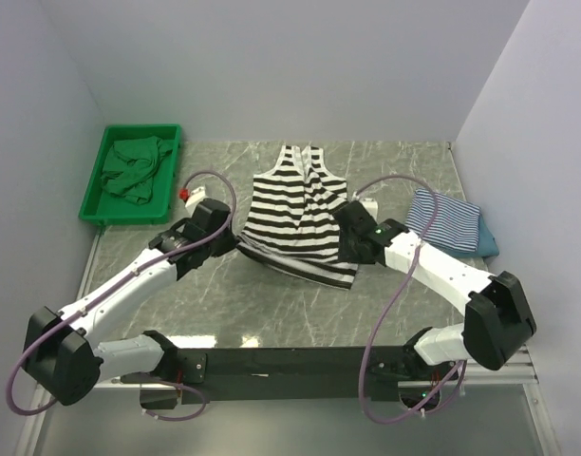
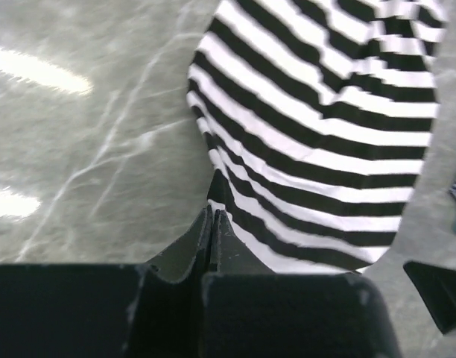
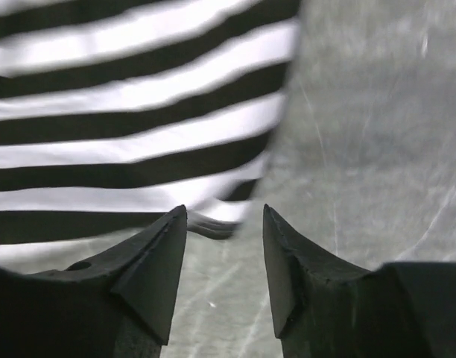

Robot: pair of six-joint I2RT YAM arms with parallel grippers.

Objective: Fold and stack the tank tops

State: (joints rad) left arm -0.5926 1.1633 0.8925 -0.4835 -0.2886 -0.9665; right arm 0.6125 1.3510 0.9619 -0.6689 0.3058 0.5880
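Left end effector [image 2: 215,215], jaws pressed together, clamped on the left hem edge of the wide-striped top [image 1: 295,204], with cloth drawn up to a point at the tips. Right end effector [image 3: 224,211], jaws apart, raised above the top's right hem corner, with a curl of that corner on the table [image 1: 224,304] below the tips, nearer one finger and not gripped. Wide-striped top at mid-table, spread with straps toward the far wall and hem toward the arms, hem rumpled between the two end effectors. Thin-striped top [image 1: 444,220] folded at the right side of the table, apart from the wide-striped one and resting on a teal top [image 1: 488,247] with only its right edge showing. Green tray [image 1: 94,195] at the far left, with a crumpled green cloth [image 1: 134,169] inside.
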